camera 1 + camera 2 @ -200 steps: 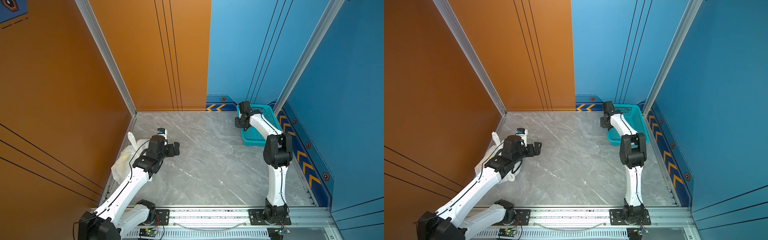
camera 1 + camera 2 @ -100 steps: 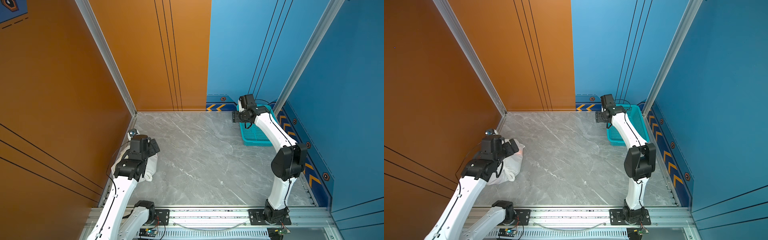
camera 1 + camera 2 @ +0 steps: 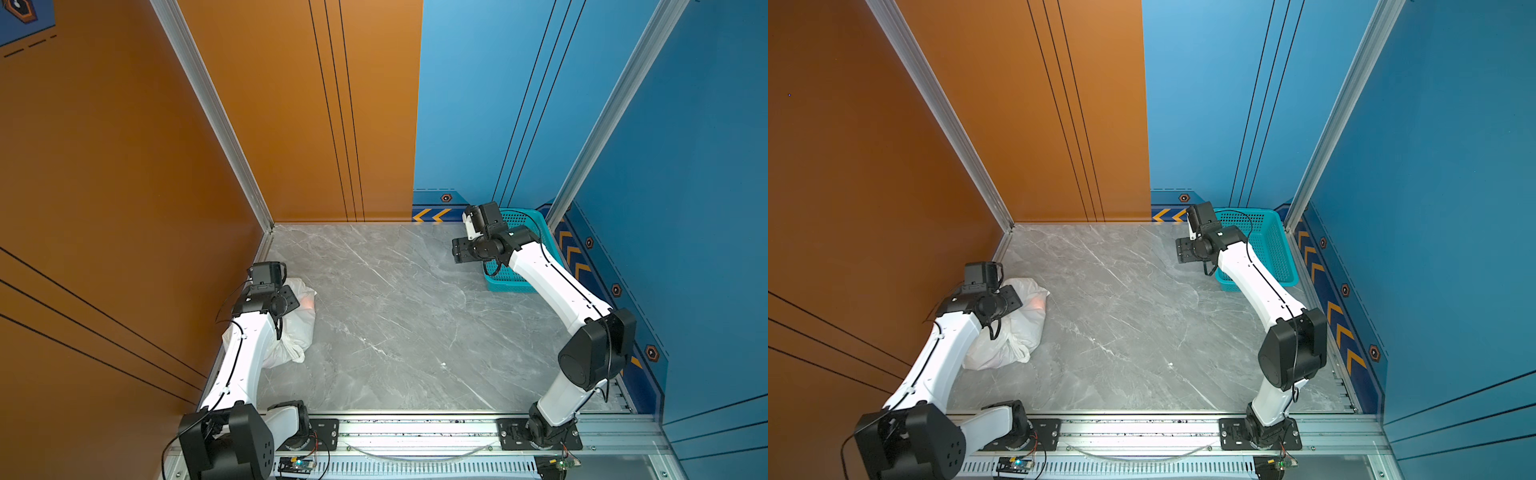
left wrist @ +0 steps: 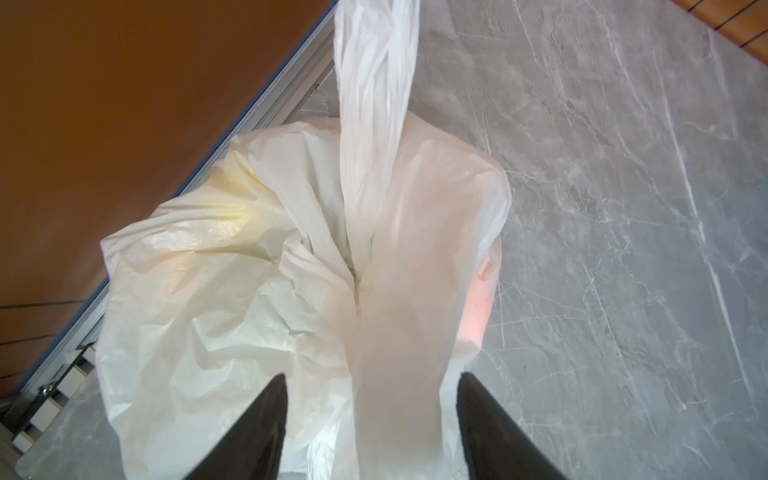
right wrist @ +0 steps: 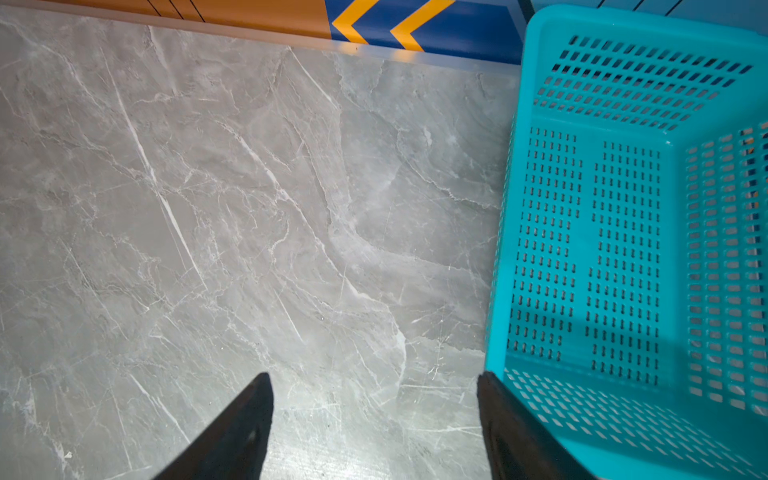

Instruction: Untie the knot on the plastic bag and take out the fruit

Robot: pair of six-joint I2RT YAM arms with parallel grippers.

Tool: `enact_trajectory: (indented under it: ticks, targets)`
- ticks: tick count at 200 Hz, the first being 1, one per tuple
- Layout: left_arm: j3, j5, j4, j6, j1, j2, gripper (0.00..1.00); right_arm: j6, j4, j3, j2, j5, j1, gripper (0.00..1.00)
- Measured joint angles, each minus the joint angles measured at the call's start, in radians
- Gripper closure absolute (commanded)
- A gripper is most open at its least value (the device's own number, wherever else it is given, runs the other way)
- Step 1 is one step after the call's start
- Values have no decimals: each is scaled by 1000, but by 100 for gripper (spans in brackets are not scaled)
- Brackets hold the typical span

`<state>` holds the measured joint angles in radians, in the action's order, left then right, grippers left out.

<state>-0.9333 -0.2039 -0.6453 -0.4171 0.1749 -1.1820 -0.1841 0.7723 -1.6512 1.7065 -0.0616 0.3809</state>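
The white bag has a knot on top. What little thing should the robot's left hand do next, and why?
Probably close the left gripper on the plastic strip lying between its open fingers. That strip runs up to the knot of the plastic bag, which looks tied, and the fruit only glows through the plastic, so tugging a strand seems the way in.

Left arm [image 3: 249, 353] hunches lower left, left gripper [image 4: 372, 419] jaws apart. Right arm [image 3: 552, 274] reaches upper right, right gripper [image 5: 374, 419] gaping too.
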Motion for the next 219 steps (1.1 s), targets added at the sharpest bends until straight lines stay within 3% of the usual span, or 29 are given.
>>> enact_trajectory:
  ticks: [46,81,105,155,219]
  targets:
    - [0,58,13,23,10,-71,84,-5,3,57,-64,3,0,22]
    - [0,104,23,9,-43,-71,99,-19,2,98,-98,6,0,22]
    - [0,124,25,-14,-119,-71,100,-29,0,154,-118,6,4,22]
    - [-46,141,25,-101,-402,-111,100,-54,-10,269,-177,8,16,22]
    - [-335,158,43,-158,-768,-390,100,-69,-21,388,-313,6,-17,21]
